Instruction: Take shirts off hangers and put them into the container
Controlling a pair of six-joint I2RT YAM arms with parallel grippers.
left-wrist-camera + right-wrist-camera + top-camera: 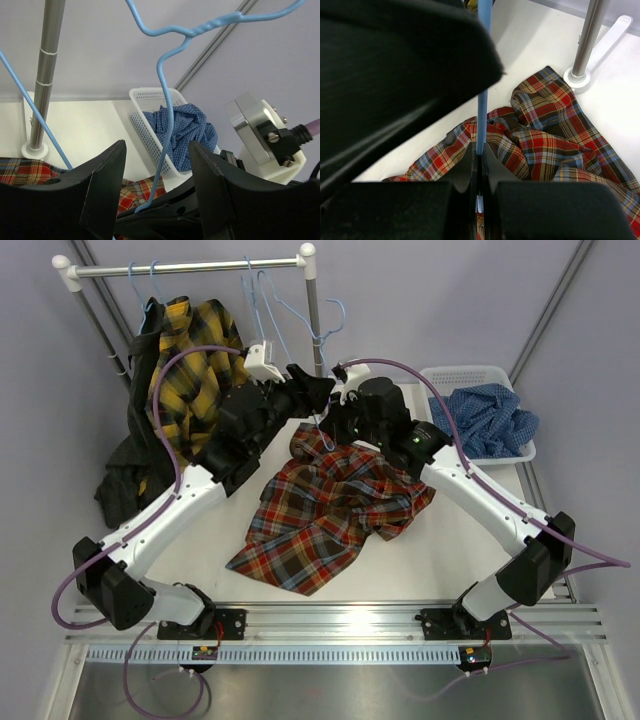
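The red-orange-navy plaid shirt (330, 510) (550, 145) lies crumpled on the table, off any hanger. My right gripper (335, 427) (480, 150) is shut on the wire of a light-blue hanger (483, 100) just above it. My left gripper (316, 390) (157, 150) is open, its two fingers either side of the same hanger (162, 75) without touching it. The blue check shirt (490, 420) (185, 130) lies in the white container (465, 375) (145, 95). The yellow-black plaid shirt (195, 370) and the black shirt (125, 475) hang at the left on hangers.
The white-and-metal rail (190, 268) spans the back. Its right pole (315, 330) (47, 75) (587, 40) stands close behind both grippers. Bare blue hangers (258, 295) hang from the rail. Both arms meet over the table's middle.
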